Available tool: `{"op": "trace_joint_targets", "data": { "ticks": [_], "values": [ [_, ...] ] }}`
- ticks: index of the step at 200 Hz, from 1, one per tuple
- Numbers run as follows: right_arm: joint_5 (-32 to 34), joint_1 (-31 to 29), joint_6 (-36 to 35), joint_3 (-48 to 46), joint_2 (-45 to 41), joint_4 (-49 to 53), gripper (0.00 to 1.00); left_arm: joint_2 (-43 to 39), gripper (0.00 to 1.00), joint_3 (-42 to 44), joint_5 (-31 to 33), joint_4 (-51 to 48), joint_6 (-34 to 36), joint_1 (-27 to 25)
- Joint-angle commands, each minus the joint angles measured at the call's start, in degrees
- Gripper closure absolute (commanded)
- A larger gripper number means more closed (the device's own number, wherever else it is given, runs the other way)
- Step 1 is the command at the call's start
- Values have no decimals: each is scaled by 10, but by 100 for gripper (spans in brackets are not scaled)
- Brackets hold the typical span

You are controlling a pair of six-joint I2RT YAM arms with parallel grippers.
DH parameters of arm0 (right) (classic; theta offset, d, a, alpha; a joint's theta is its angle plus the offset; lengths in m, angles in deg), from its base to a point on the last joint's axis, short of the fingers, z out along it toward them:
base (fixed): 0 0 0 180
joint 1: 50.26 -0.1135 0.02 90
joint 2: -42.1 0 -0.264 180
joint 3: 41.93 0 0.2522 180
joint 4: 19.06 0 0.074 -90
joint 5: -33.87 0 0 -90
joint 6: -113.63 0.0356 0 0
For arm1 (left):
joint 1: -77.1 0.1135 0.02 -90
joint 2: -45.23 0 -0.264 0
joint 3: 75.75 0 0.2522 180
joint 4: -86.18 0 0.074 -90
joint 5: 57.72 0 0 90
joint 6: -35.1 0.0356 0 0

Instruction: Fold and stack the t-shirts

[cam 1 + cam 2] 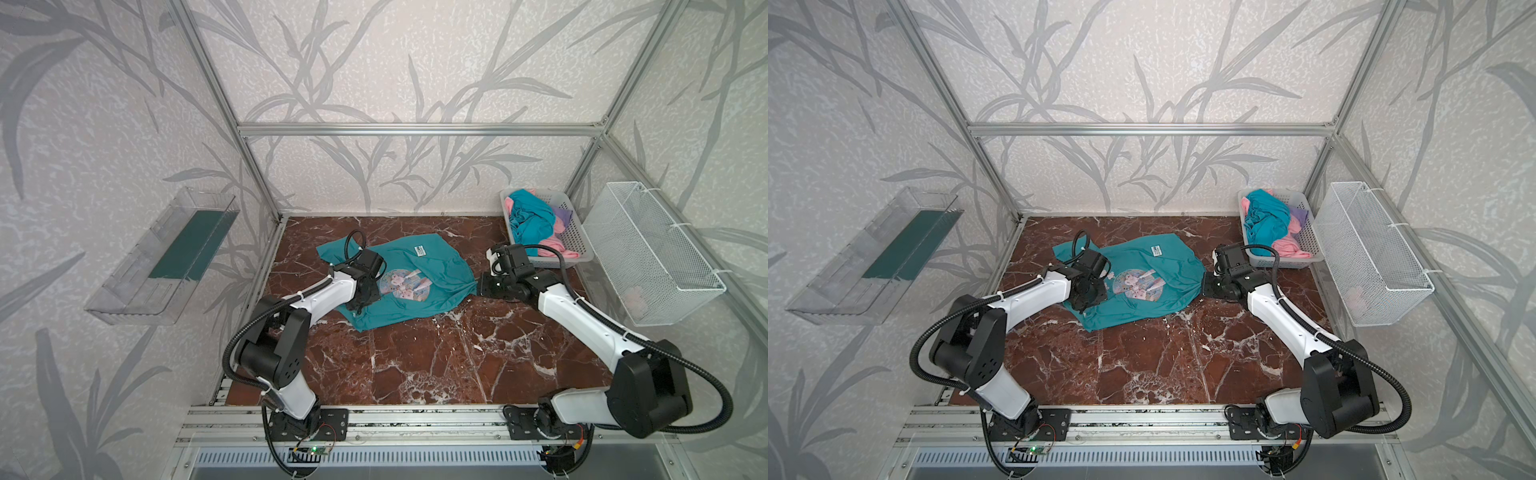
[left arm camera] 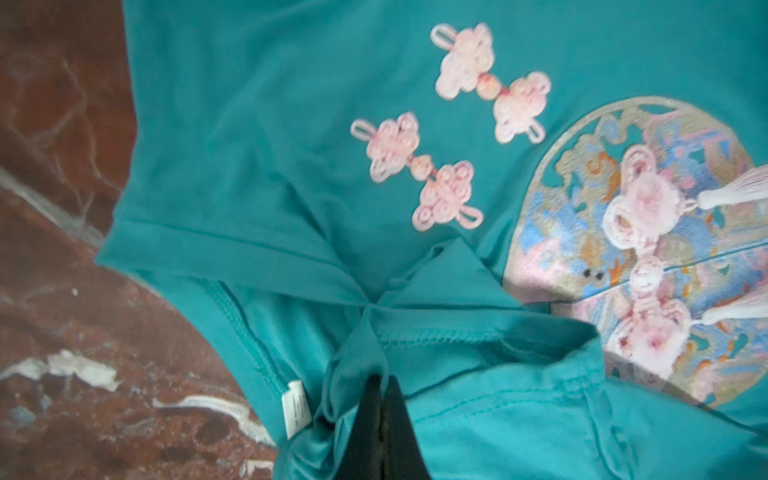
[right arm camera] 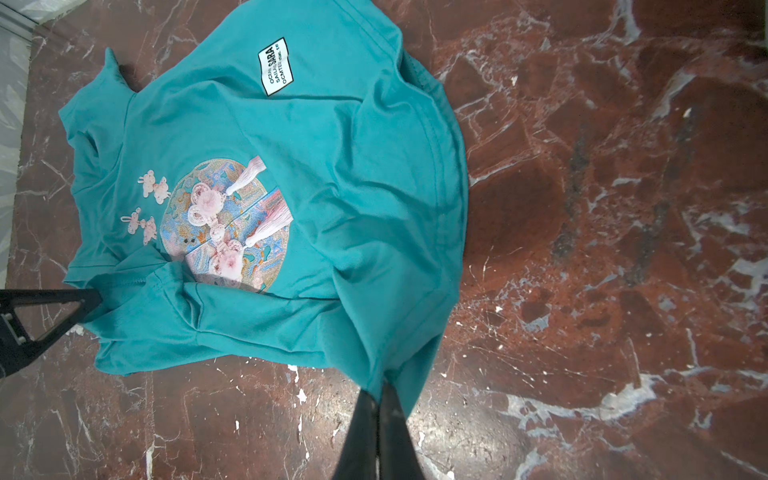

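The left hand (image 2: pixel 381 386) pinches a bunched edge of the teal t-shirt (image 1: pixel 432 266). The right hand (image 3: pixel 380 392) grips the opposite edge, apparently to stretch it flat for folding.

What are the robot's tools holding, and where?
Both hold the teal t-shirt: left tool pinches bunched cloth by a sleeve, right tool pinches a hem corner.

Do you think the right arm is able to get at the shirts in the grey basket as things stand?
Probably not yet: its fingers are shut on the teal shirt. The basket sits close by its wrist, with nothing between.
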Motion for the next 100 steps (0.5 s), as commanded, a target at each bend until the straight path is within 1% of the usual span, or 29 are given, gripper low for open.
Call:
{"op": "trace_joint_targets", "data": {
  "ticks": [1,33,50,68,80,97,100],
  "values": [
    [8,1,-8,23,3,1,100,14,100,-55,59,-64,14,2],
    [20,2,-9,28,7,-11,100,7,100,-108,78,-76,41,15],
    [18,7,-7,61,33,-17,100,13,100,-159,94,-66,65,29],
    [13,14,-16,134,87,-20,100,43,100,-265,94,-86,89,54],
    [7,19,-20,207,129,-19,100,69,100,-351,91,-106,102,72],
    [7,25,-27,326,186,-6,100,102,100,-476,60,-128,119,92],
    [8,26,-29,349,207,-3,100,108,100,-503,58,-133,122,95]
  ]
}}
